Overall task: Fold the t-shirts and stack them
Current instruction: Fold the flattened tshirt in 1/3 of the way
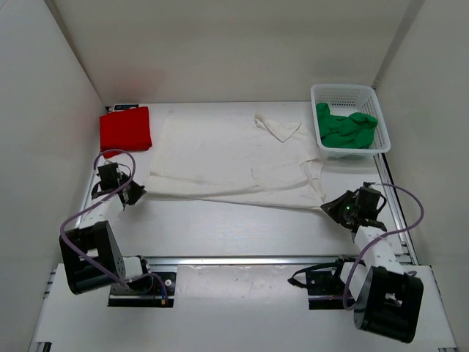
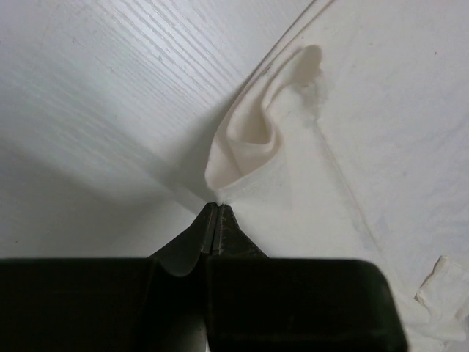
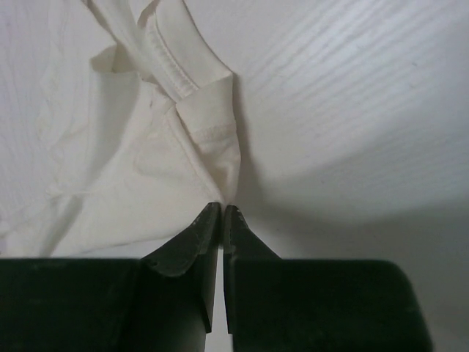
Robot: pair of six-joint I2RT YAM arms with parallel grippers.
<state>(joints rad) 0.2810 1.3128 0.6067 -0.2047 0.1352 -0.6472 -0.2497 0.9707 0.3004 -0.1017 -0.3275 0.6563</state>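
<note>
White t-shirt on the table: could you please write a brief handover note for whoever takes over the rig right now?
Left gripper: shut on the near left corner of the white shirt.
Right gripper: shut on its near right corner.
The white shirt lies spread on the table, not folded. The red shirt lies folded at the far left. The green shirt is bunched in the basket at the far right.
Done: red shirt folded.
Left: fold the white shirt, then the green shirt, and stack all three.
</note>
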